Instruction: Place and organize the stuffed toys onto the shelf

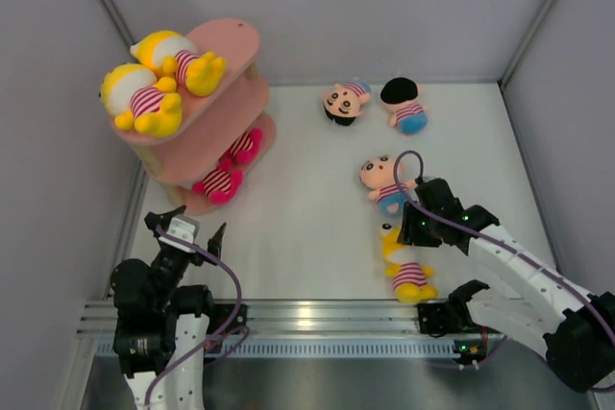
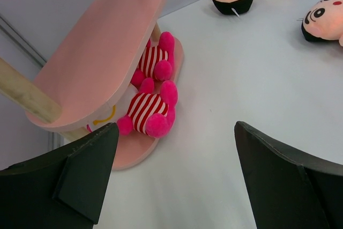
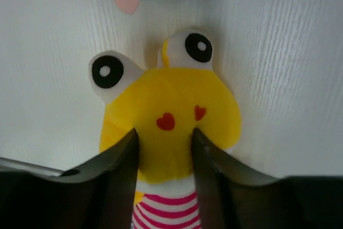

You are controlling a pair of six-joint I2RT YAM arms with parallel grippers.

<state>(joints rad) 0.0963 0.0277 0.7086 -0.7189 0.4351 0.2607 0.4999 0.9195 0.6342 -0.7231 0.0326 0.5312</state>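
Stuffed toys: two yellow toys [image 1: 178,57] on the top board of the shelf [image 1: 235,40], two magenta toys [image 2: 150,112] on its bottom board.
Shelf: pink, three-tiered, far left of the surface [image 1: 298,228].
Loose: three pink-faced toys [image 1: 344,101] on the surface, well apart from the shelf.
My right fingers [image 3: 118,170]: clamped on the head of a third yellow toy [image 3: 169,105], just beside one pink-faced toy.
My left fingers [image 2: 86,175]: spread wide, empty, near the bottom board.
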